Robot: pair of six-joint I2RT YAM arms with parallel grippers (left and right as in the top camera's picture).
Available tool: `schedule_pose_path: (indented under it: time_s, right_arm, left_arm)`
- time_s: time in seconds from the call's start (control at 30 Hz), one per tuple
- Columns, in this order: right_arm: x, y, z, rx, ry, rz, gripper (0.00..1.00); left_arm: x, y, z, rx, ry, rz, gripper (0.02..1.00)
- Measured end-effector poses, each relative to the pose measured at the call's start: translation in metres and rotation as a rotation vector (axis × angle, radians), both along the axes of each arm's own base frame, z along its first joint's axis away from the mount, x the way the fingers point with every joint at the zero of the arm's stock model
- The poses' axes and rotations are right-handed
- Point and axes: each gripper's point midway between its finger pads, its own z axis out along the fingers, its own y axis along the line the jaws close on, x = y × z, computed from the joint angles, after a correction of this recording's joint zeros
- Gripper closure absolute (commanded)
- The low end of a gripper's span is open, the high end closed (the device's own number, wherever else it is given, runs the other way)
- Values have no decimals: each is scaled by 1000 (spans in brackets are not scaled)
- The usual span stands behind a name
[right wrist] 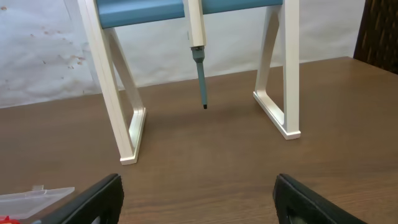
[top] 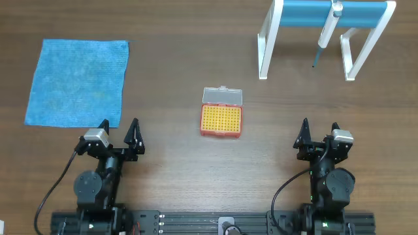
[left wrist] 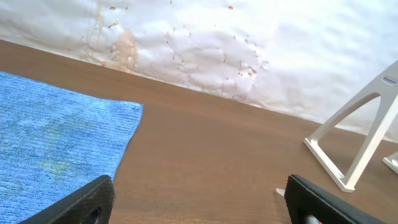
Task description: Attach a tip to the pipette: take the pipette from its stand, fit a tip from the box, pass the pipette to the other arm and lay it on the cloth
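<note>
Pipette [top: 326, 36] on stand [top: 300, 14], far right edge

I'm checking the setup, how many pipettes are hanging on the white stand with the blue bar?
1. The slim white pipette with a teal shaft hangs from the white stand's blue bar, at the far right of the wooden table. None seems hidden.
</note>
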Motion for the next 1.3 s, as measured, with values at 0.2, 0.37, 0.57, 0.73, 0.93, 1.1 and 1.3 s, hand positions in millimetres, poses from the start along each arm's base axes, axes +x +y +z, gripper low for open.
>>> schedule_pose_path:
  time_s: [0.2,0.37,0.57,0.73,0.93,1.1,1.3]
  right_arm:
    - [0,21,8,-128,-27,101,224]
    - [0,21,8,-153,-26,104,224]
    - [0,21,8,-157,-26,104,224]
    - [0,21,8,-157,-26,103,224]
    - [5,21,26,-161,-71,100,224]
    - [42,-1,79,-172,-52,-16,224]
    - [145,-22,92,-173,30,-74,224]
  left_arm:
    - [0,0,0,0,0,0,134]
    - [0,0,0,0,0,0,132]
    - [0,0,0,0,0,0,132]
    - [0,0,0,0,0,0,132]
    - [0,0,0,0,0,0,132]
    - [0,0,0,0,-2,0,132]
    - [0,0,0,0,-1,0,130]
